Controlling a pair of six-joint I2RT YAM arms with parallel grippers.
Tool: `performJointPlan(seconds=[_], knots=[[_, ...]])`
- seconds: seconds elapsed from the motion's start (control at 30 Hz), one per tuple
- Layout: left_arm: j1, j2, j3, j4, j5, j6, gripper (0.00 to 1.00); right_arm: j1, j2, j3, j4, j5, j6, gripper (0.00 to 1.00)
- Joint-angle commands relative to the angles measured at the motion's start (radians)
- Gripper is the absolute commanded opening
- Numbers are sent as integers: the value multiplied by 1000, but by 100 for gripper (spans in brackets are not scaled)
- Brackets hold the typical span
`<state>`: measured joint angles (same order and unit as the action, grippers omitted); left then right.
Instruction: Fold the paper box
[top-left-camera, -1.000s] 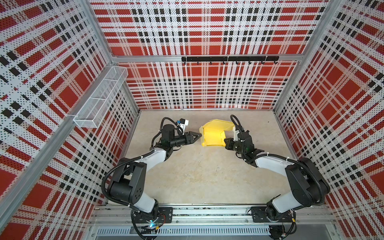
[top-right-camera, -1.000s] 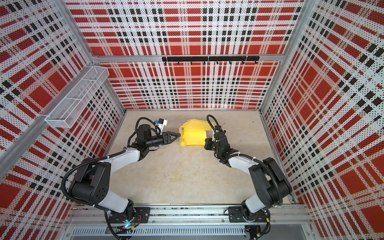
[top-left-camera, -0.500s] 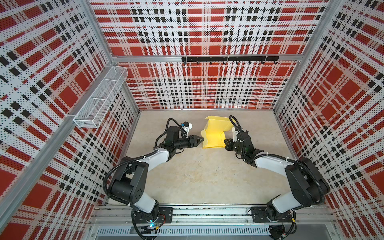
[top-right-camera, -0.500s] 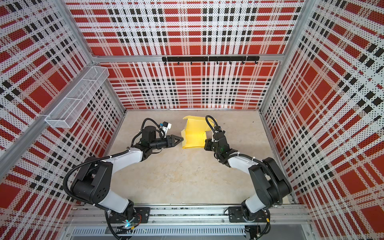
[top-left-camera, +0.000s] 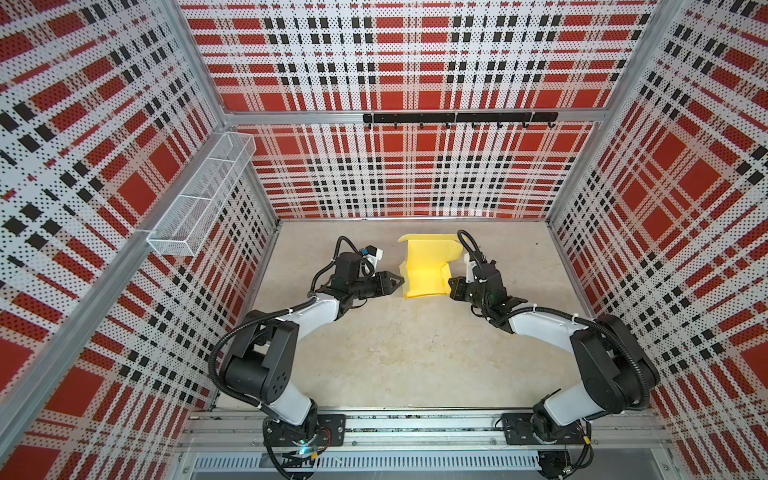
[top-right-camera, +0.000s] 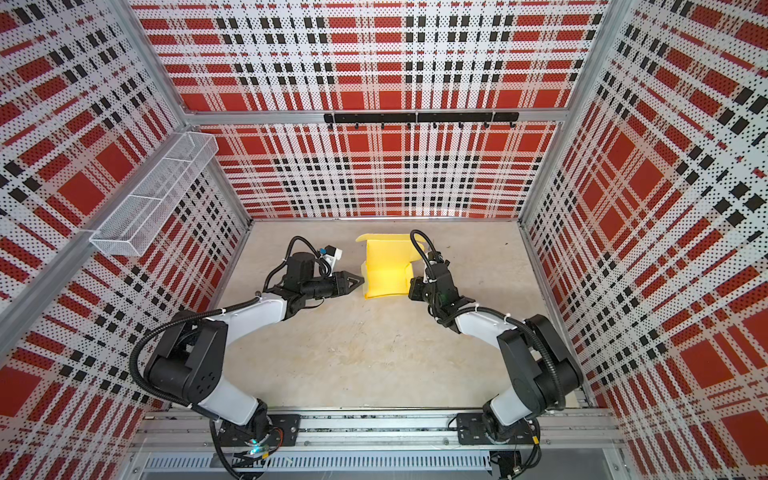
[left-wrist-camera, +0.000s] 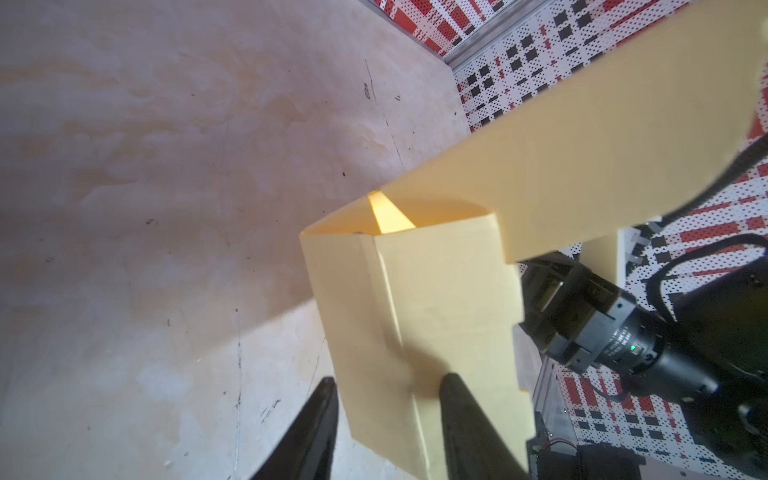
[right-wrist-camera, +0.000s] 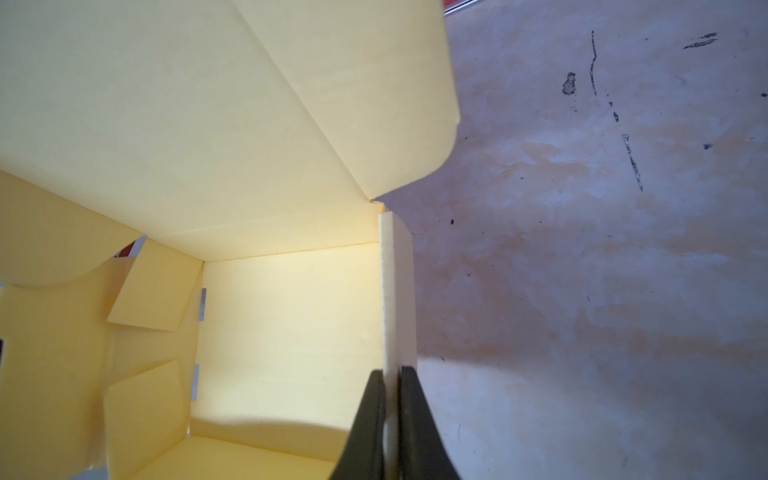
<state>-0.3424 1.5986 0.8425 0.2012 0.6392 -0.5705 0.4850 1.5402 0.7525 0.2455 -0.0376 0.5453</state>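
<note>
**— What's different from a second ago?**

— Mostly my left hand. It was a little higher, right beside the paper box. Now it has come down until its tips meet the box's near side wall. The jaws have drawn in somewhat but are not closed. In my left wrist view the two fingers still stand apart, with the lower edge of that wall between them.

**— And the right?**

— No change. My right hand stays pinched tight on the opposite wall, with card squeezed between the pads. That keeps the box anchored while the left comes in.

**— Where does the box sit?**

— Held up above the bench, toward the back and about midway between my two hands. It is half formed, with the floor down and the side walls raised. The tall back flap was curled over the tray a second ago and now stands up clear of it.

**— So what does that buy you?**

— With the flap out of the way, the inside is open. My right wrist view shows the small corner tabs still loose against the far wall. I reckon the left hand is about to nip that wall and press it upright so the tabs can seat. The folding looks about halfway done, and the lid is still to close.

**— What's the risk?**

— The card is thin. If I close off-centre, the wall may buckle rather than hinge on its crease.
</note>
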Motion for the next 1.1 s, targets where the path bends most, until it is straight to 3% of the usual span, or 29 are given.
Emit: performJointPlan(seconds=[0.0,0.17,0.33,0.5,0.8,1.07], knots=[[-4,14,25,-44,-42,16,44,17,-15,34,66,-22,-6,10],[9,19,25,-48,-60,-6,50,15,-21,23,70,-10,-18,10],[59,-9,5,46,45,-50,57,15,-26,11,62,0,-25,10],[93,-41,-38,151,120,-101,73,4,-35,-1,69,-12,-15,10],[114,-60,-25,185,174,-140,72,-10,-32,6,65,-33,-19,10],[85,-43,-25,190,154,-136,74,-10,-9,35,56,-44,-18,10]])
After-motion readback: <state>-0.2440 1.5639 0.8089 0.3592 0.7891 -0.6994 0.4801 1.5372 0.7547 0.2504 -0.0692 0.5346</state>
